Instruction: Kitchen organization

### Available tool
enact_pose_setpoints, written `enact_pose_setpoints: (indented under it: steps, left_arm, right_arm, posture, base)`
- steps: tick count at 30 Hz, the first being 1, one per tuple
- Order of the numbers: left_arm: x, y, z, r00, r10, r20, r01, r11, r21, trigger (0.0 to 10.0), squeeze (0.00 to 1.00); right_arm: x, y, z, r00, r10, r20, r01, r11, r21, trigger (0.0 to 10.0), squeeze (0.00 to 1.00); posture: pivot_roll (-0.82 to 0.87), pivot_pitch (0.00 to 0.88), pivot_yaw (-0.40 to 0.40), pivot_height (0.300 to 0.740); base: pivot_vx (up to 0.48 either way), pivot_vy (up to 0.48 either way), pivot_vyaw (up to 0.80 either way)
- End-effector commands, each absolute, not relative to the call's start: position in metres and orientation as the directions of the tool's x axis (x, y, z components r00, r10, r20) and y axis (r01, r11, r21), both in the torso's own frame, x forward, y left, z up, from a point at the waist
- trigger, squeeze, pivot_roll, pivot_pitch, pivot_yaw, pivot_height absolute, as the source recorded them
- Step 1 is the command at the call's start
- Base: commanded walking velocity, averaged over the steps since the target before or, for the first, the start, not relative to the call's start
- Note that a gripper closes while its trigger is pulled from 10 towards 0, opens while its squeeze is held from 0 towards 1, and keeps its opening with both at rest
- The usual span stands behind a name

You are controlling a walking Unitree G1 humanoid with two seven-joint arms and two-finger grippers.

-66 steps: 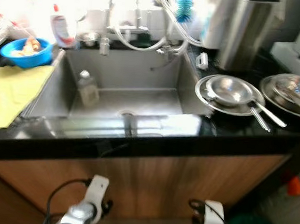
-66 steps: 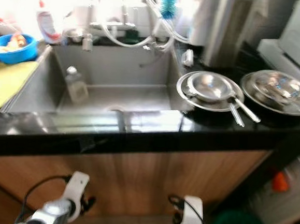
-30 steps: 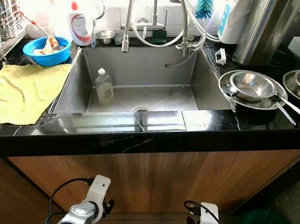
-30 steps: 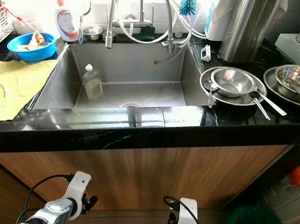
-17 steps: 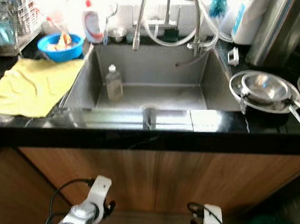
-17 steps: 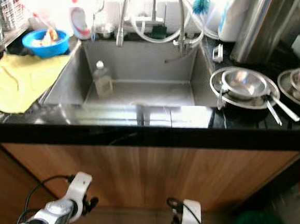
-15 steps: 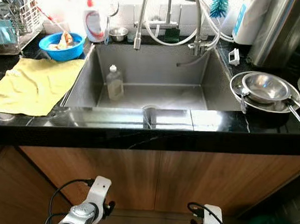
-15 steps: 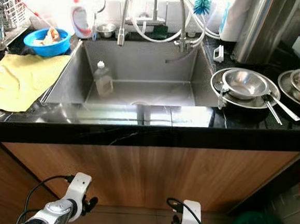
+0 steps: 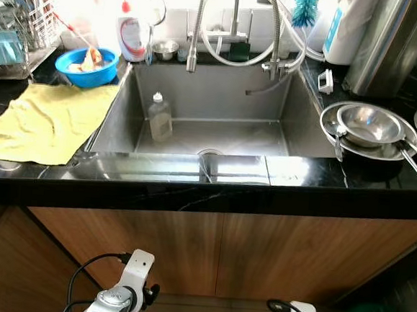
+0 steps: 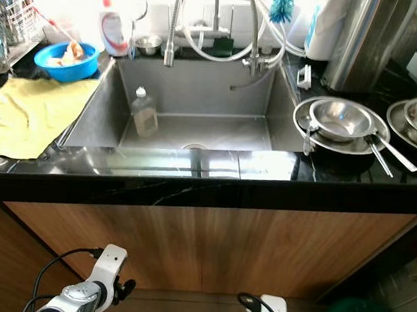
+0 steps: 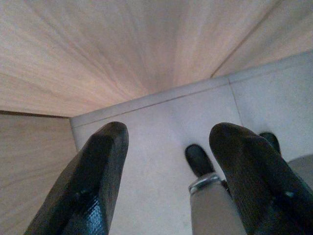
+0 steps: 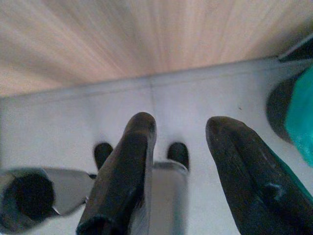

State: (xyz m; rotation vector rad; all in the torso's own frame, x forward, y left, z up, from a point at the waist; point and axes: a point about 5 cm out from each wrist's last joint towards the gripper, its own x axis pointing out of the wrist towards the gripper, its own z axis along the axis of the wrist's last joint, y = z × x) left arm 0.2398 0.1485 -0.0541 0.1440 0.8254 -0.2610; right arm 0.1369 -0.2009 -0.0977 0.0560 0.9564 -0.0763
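Steel things wait on the black counter (image 9: 191,191), and both arms hang low by the wood cabinet (image 9: 215,250), far under them.

The left gripper (image 11: 168,178) points down at the pale floor (image 11: 161,127). Its two black fingers (image 11: 93,186) are spread apart with nothing between them. The right gripper (image 12: 181,171) hangs the same way, fingers apart and holding nothing, with a green bin (image 12: 301,122) close beside it.

My guess is that the next job is the stack of steel plate and bowl (image 9: 368,125). It sits up on the counter, high above the right gripper and a bit to its outer side. Two long handles (image 9: 414,159) stick out from the stack toward the front edge, slanting away to the right. The right arm is the nearer one, so it would have to lift up and reach forward over the counter edge.

The left gripper has other things above it. A small bottle (image 9: 159,116) stands upright in the sink (image 9: 213,98), up and a little forward. A yellow cloth (image 9: 42,117) lies flat on the counter, up and out to the left side, with a blue bowl (image 9: 91,66) behind it.
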Motion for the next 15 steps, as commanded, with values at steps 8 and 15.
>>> enact_pose_setpoints:
  steps: [8, 15]
  left_arm:
    - [0.237, 0.156, -0.056, 0.635, -0.16, -0.756, 0.3, 0.952, 0.051, 10.0, 0.0]
    - [0.241, 0.156, -0.053, 0.646, -0.162, -0.746, 0.303, 0.951, 0.056, 10.0, 0.0]
  right_arm:
    - [0.119, -0.207, -0.101, 0.571, -0.024, -0.821, 0.104, 0.994, 0.044, 10.0, 0.0]
    - [0.129, -0.2, -0.1, 0.569, -0.018, -0.822, 0.103, 0.993, 0.049, 10.0, 0.0]
  posture:
    - [-0.1, 0.0, 0.101, 0.74]
    - [-0.1, 0.0, 0.103, 0.74]
  base:
    - [0.198, 0.0, 0.0]
    - [0.0, 0.0, 0.0]
